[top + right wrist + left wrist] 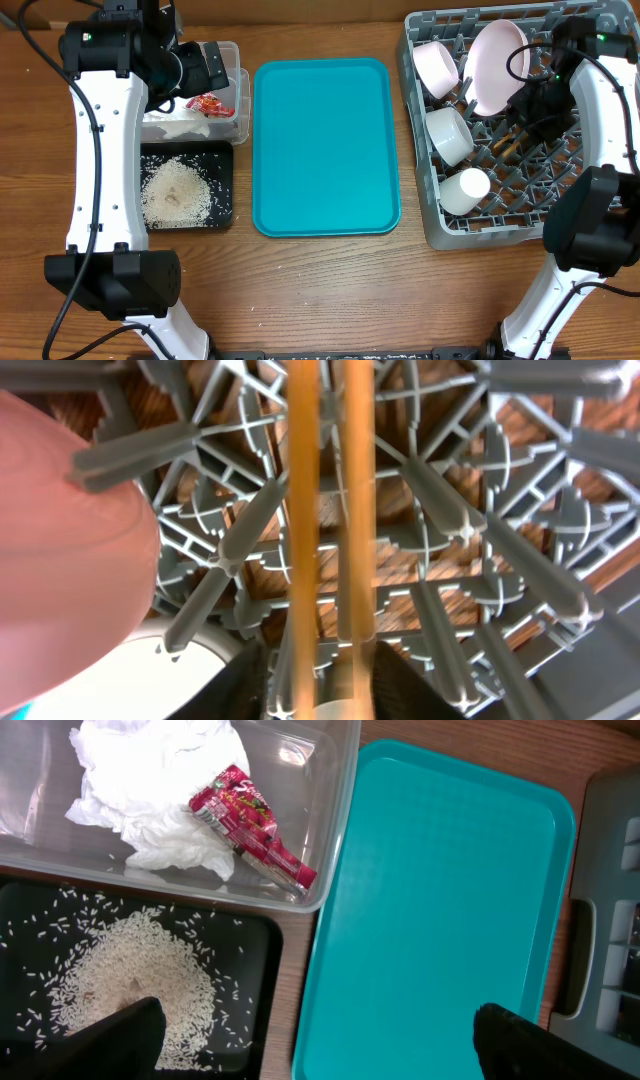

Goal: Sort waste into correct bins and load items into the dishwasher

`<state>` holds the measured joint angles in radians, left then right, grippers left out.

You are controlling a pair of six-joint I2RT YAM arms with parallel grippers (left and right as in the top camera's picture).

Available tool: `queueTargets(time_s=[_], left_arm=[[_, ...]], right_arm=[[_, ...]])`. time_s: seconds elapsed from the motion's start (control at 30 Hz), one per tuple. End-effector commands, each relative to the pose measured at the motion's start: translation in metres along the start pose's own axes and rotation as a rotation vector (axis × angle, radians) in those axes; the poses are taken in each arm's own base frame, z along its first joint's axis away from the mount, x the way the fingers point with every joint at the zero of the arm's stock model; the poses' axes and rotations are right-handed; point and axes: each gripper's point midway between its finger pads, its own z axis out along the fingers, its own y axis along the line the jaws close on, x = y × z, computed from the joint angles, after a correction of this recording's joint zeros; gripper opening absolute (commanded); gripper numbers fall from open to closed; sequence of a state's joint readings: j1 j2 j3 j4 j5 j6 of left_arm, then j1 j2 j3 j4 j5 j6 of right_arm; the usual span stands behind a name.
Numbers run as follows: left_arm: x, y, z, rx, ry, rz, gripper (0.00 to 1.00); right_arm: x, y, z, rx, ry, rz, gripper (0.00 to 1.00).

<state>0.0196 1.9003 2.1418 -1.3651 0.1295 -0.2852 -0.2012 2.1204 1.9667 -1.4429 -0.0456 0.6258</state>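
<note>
Two chopsticks (301, 510) sit in right gripper (322, 685) among rack (440, 500) pegs

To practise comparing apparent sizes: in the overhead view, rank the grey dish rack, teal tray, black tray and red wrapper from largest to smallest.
1. grey dish rack
2. teal tray
3. black tray
4. red wrapper
No two look alike in size.

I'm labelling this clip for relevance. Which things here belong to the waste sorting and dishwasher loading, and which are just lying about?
Job: napkin, wrapper, rice, clear tub, black tray, dish rack, plate, upper bowl, lower bowl, cup, chopsticks.
Lying about: teal tray.
</note>
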Motion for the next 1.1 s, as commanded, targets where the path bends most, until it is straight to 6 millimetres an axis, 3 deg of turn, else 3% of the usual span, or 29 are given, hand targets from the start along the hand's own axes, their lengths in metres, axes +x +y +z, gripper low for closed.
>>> queueTargets(time_s=[0.0,0.13,0.23,0.47,0.63,0.7,0.77,0.93,1.07], left_arm=[[-0.004,-0.002,-0.006,0.001,-0.024,0.013,1.0],[-0.004,-0.002,-0.006,0.001,-0.024,0.013,1.0],[-0.004,-0.002,-0.006,0.001,-0.024,0.013,1.0],[-0.004,-0.002,-0.006,0.001,-0.024,0.013,1.0],[-0.004,-0.002,-0.006,0.001,-0.024,0.013,1.0],[-0.004,-0.002,-0.006,0.001,-0.024,0.013,1.0],[-0.004,-0.002,-0.006,0.001,-0.024,0.013,1.0],[-0.004,-0.002,-0.006,0.001,-0.024,0.013,1.0],[-0.004,-0.002,-0.006,0.001,-0.024,0.014,1.0]], right_arm=[[0.001,0.002,-0.007,-0.013,-0.012,-0.013,0.47],[0.001,0.01,-0.025,-0.057,-0.031,-0.06,0.48],[0.0,0.013,-0.054,-0.094,-0.08,-0.073,0.48],[0.015,0.01,-0.162,-0.235,-0.272,-0.144,0.49],[0.055,0.0,-0.247,-0.392,-0.413,-0.265,0.5],[0.074,-0.01,-0.273,-0.432,-0.463,-0.29,0.61],[0.095,-0.022,-0.295,-0.475,-0.504,-0.301,1.0],[0.133,-0.041,-0.334,-0.584,-0.589,-0.333,1.0],[0.144,-0.06,-0.35,-0.581,-0.671,-0.319,1.0]])
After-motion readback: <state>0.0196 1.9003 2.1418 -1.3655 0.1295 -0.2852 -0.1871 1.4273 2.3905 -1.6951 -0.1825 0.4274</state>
